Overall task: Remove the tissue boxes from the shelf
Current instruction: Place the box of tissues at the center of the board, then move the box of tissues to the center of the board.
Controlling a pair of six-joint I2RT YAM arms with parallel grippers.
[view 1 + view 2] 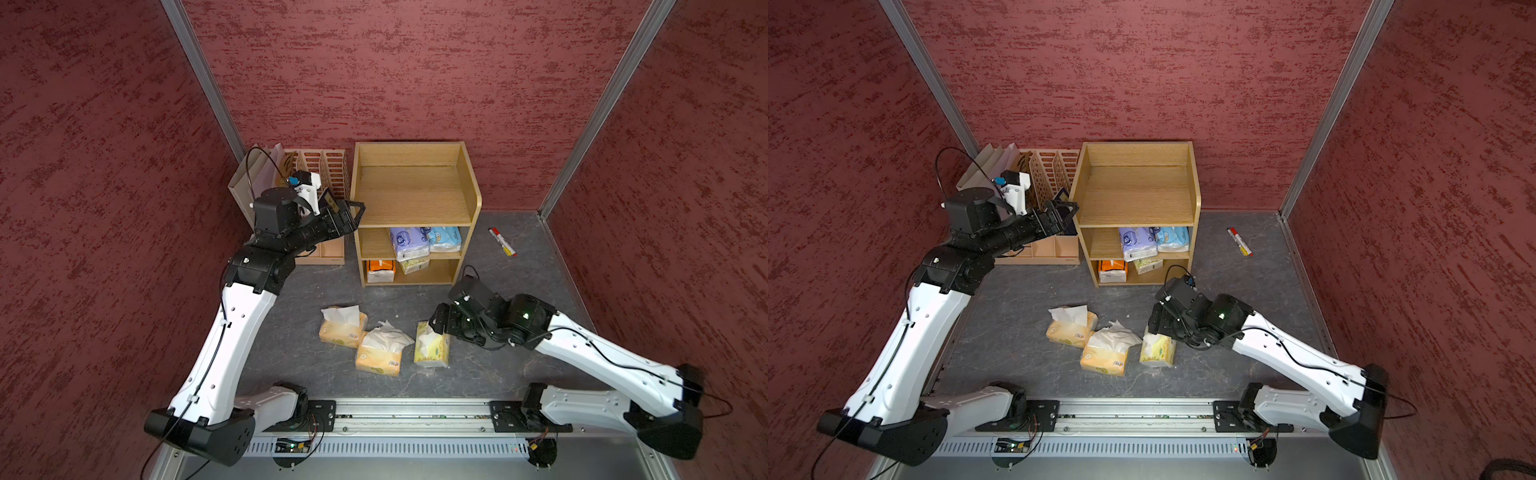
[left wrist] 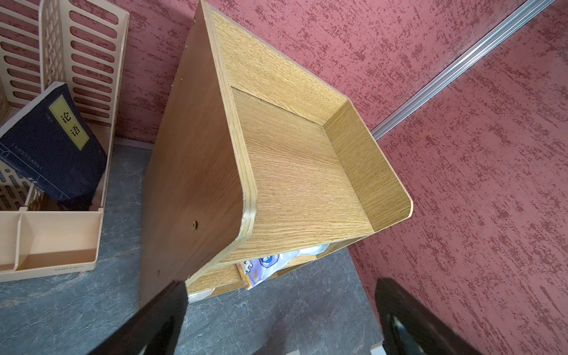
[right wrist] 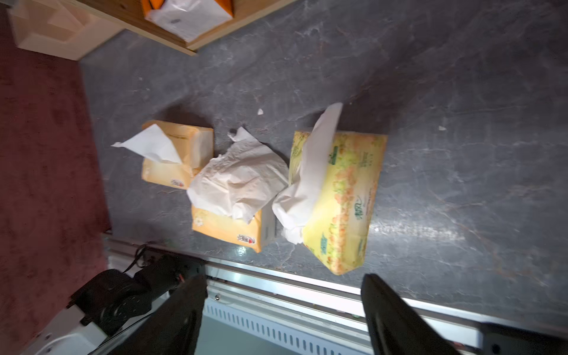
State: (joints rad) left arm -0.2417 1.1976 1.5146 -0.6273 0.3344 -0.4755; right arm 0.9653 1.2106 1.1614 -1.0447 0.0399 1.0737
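Left tool [image 2: 281, 282], jaws spread and empty, hangs at the shelf's [image 1: 415, 195] upper left edge. Four tissue packs [image 1: 408, 243] sit in the shelf's two lower tiers. Three more packs [image 1: 378, 353] lie on the tabletop [image 1: 299, 332] before it, with the right tool [image 3: 284, 276] spread, empty, over the rightmost, the pale yellow pack [image 1: 432, 349].

Three tissue boxes [image 1: 379, 353] lie on the tabletop [image 1: 519, 365] in front of the shelf [image 1: 476, 199]. Four more sit inside it. A file rack [image 1: 328, 174] stands left of the shelf, a pen [image 1: 503, 242] to its right.
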